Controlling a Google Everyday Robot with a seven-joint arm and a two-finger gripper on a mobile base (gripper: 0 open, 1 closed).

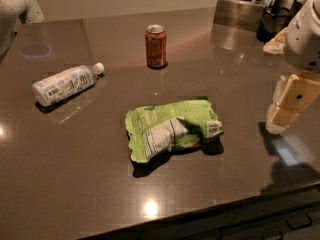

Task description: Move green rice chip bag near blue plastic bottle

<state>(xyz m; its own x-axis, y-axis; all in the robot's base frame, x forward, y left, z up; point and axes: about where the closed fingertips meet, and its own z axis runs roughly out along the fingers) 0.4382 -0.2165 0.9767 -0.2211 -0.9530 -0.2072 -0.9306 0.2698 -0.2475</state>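
Observation:
The green rice chip bag (pixel 172 128) lies crumpled in the middle of the dark countertop, its white label panel facing up. The blue plastic bottle (pixel 65 84) lies on its side at the left, white cap pointing right. My gripper (pixel 281 115) hangs above the counter at the right, well to the right of the bag and touching nothing.
A red-orange soda can (pixel 155 46) stands upright behind the bag. Containers and dark objects (pixel 270 14) crowd the back right corner. The counter's front edge (pixel 215 209) runs just below the bag. A white robot part (pixel 12 6) is at top left.

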